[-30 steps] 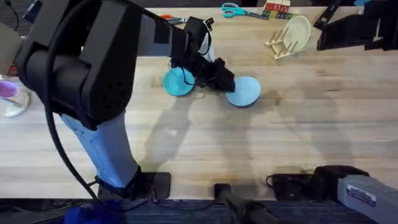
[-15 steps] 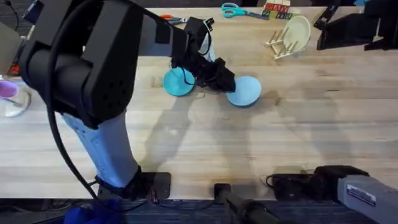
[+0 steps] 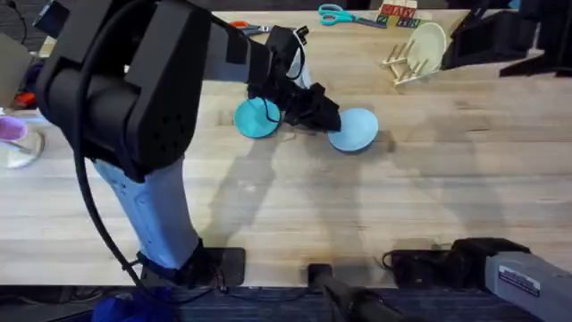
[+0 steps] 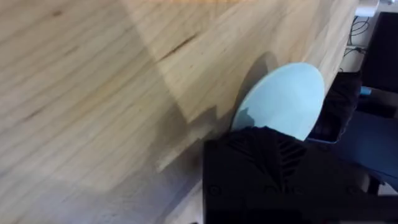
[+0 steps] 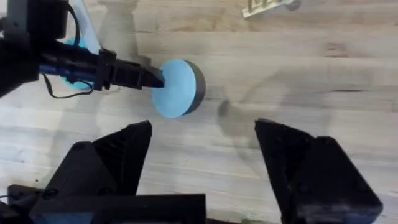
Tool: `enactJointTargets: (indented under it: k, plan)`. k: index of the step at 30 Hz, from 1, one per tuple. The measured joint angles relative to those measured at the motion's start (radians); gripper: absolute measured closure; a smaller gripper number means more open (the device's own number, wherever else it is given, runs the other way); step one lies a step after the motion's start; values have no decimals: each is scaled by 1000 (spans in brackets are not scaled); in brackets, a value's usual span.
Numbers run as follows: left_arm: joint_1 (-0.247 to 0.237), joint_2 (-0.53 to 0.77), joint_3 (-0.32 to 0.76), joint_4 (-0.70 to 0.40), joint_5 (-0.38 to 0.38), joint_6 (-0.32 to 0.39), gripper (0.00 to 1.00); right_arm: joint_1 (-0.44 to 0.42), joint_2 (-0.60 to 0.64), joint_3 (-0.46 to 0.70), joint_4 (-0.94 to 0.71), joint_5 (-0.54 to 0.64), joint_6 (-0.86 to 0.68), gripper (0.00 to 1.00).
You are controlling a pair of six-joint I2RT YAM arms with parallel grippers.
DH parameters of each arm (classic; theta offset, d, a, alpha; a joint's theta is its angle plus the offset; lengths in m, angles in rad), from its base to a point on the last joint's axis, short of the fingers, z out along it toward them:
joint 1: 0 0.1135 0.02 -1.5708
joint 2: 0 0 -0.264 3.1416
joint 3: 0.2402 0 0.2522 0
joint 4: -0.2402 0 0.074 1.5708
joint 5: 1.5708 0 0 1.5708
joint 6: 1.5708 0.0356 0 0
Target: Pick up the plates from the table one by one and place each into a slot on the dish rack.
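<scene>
While our left arm stretches across the table [image 3: 429, 206], its gripper [image 3: 323, 116] sits at the left edge of the pale blue plate [image 3: 354, 130], fingers clamped on that rim as the right wrist view shows, the plate's far side lifted off the wood. Taking that pale plate as our landmark, the teal plate [image 3: 255, 119] lies flat just to its left, partly under our arm. Our right gripper [image 5: 202, 162] hangs above the table beyond and to the right of the pale plate, its two black fingers spread wide apart and empty. Far beyond and right of the pale plate stands the dish rack [image 3: 404, 67], with a cream plate [image 3: 430, 45] upright in it.
</scene>
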Motion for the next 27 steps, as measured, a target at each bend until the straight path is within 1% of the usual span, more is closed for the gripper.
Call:
enactJointTargets:
  k: [5, 11, 15, 20, 27]
  plan:
    - [0, 0, 0, 0, 0, 0, 958, 0, -1, -134, 81, -49, 96, 7]
    - [0, 0, -1, 1, 0, 0, 959, -1, -1, -324, 248, -168, 200, 7]
    - [0, 0, -1, 2, 0, 0, 958, -1, -1, -437, 299, -202, 277, 7]
    - [0, 0, -1, 2, 0, 0, 959, -1, -1, -541, 337, -218, 343, 7]
    - [0, 0, -1, 2, 0, 0, 959, -1, -1, -641, 488, -246, 380, 7]
